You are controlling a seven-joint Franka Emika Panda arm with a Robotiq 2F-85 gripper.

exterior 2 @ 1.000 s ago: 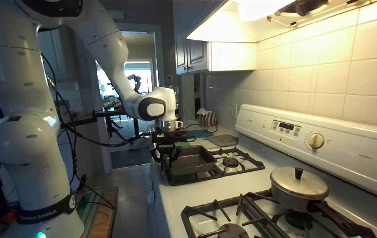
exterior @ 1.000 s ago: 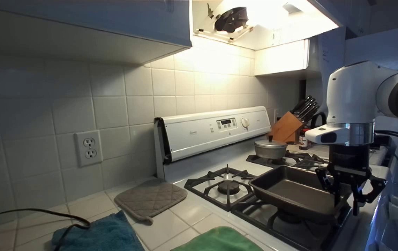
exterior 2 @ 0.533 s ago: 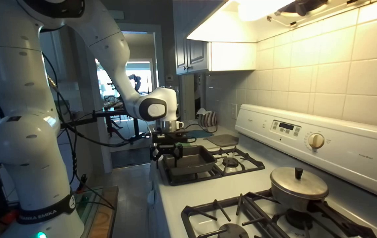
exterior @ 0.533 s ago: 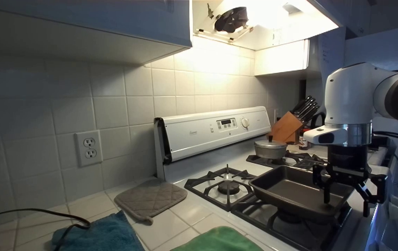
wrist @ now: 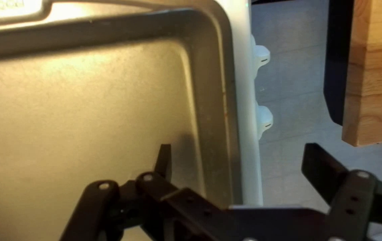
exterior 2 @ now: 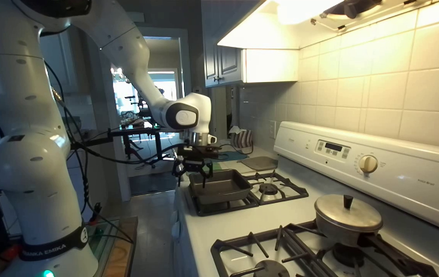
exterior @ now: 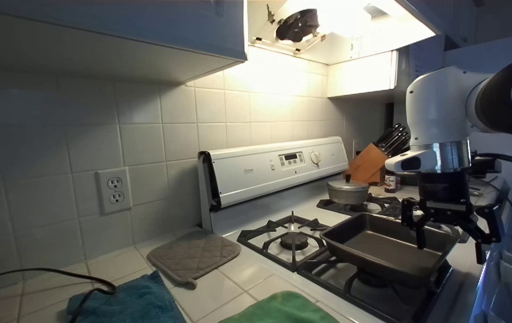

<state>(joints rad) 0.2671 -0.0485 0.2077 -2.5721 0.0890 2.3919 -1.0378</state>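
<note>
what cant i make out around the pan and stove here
Inside of the pot: hidden by its lid, both exterior views.
Lettering on the pan: cut off by the edge, wrist view.
Green cloth: cut off by bottom edge in an exterior view.
Stove display reading: too small, both exterior views.

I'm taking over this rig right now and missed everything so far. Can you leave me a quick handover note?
Claw: open, holding nothing; jaws spread wide, one over the baking pan, the other beyond its edge.
Baking pan: right way up on the front burner grate.
Lidded pot: on a rear burner, away from the claw.
Done: the pan rests on the grate, out of the claw's grip.
Left: the claw is not yet clear of the pan; lifting it away looks like the sensible step, but that's only my judgement.
</note>
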